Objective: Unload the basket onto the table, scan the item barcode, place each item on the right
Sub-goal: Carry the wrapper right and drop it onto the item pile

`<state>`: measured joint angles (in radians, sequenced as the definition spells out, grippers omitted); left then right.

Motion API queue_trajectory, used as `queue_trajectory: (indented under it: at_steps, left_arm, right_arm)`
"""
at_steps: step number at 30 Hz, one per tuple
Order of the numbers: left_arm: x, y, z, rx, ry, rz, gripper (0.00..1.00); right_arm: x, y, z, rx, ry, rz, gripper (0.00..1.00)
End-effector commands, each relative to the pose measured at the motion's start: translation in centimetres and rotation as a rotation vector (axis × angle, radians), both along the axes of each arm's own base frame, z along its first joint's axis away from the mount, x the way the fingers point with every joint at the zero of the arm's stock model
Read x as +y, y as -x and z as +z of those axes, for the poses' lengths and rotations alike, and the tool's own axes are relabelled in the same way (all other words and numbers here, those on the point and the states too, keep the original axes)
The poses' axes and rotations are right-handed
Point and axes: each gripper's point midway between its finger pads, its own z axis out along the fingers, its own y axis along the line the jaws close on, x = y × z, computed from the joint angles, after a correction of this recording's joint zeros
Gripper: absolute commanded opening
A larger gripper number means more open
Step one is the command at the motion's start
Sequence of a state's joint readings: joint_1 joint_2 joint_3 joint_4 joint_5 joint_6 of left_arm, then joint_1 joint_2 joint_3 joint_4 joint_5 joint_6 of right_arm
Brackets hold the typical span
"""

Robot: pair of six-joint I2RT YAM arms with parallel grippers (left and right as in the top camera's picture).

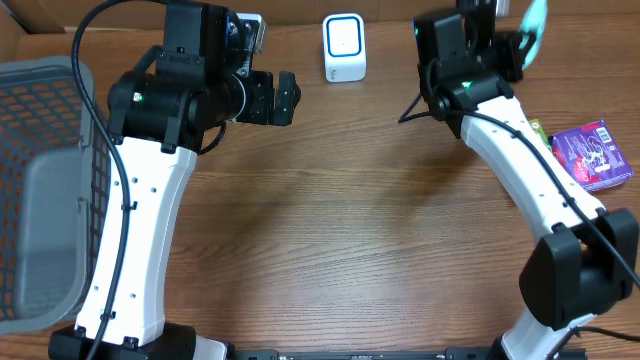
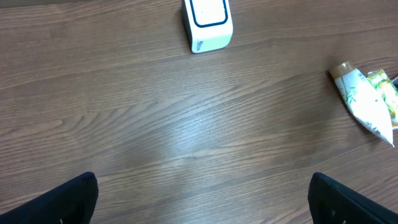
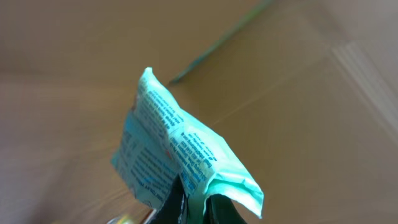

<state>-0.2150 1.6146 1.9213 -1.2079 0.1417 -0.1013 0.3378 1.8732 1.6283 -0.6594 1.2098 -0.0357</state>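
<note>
Right gripper [image 3: 194,208]: clenched on the lower edge of a teal packet [image 3: 180,155]. The packet is held raised above the fingers, off the table [image 1: 350,220], with its printed face seen in the wrist view. The print is too blurred to read, and a barcode cannot be made out.

Left gripper [image 1: 275,97]: released, jaws spread wide, nothing between them. Its fingertips [image 2: 68,199] are seen at the lower corners of the wrist view, over bare wood.

Scanner [image 2: 207,25]: a white box with a blue outline, standing on the table ahead of the left gripper and well apart from the right gripper and its packet.

A white-green pouch [image 2: 367,102] is noted ahead and to the right of the left gripper. A purple packet [image 1: 592,155] lies beside the right arm, behind its gripper. A grey basket [image 1: 40,120] is placed at the left arm's outer side.
</note>
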Motion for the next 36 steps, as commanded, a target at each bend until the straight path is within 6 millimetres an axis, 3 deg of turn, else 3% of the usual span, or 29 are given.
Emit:
queue_trajectory:
  at_steps: [1,7,10,13,17,23,24,25,26,27,32,36]
  left_arm:
    - [0.0,-0.2,-0.2,0.003,-0.002,-0.008,0.99]
    - [0.0,-0.2,-0.2,0.003,-0.002,-0.008,1.0]
    - [0.0,-0.2,-0.2,0.003,-0.002,-0.008,1.0]
    - [0.0,-0.2,-0.2,0.003,-0.002,-0.008,1.0]
    - [0.1,-0.2,-0.2,0.003,-0.003,-0.008,1.0]
    - [0.1,-0.2,-0.2,0.003,-0.002,-0.007,0.99]
    - [0.1,-0.2,-0.2,0.003,-0.002,-0.007,0.99]
    - [0.0,-0.2,-0.2,0.003,-0.002,-0.008,0.99]
    - [0.0,-0.2,-0.2,0.003,-0.002,-0.008,1.0]
    - [0.0,-0.2,-0.2,0.003,-0.002,-0.008,1.0]
    - [0.0,-0.2,-0.2,0.003,-0.002,-0.008,1.0]
    - [0.1,-0.2,-0.2,0.003,-0.002,-0.007,0.99]
  right_arm:
    - [1.9,-1.4,-4.9,-0.029,-0.386,0.079,0.04]
    - [1.4,-1.0,-9.1,0.146,-0.774,0.173,0.04]
    - [1.3,0.1,-9.4,0.193,-1.007,0.22,0.04]
    - [0.0,1.6,-9.2,0.212,-1.217,0.224,0.04]
    - [-4.3,4.3,-9.8,0.213,-1.396,0.105,0.04]
    - [-11.0,7.6,-10.7,0.156,-1.449,-0.097,0.04]
    - [-11.5,7.8,-10.7,0.149,-1.452,-0.11,0.06]
    - [-12.0,8.1,-10.8,0.142,-1.454,-0.124,0.24]
    - [-12.3,8.2,-10.9,0.141,-1.455,-0.131,0.51]
    - [-12.4,8.3,-10.9,0.143,-1.454,-0.131,0.64]
    - [-12.1,8.0,-10.3,0.139,-1.46,-0.087,0.69]
    - [-10.0,7.1,-6.9,0.11,-1.552,0.023,0.72]
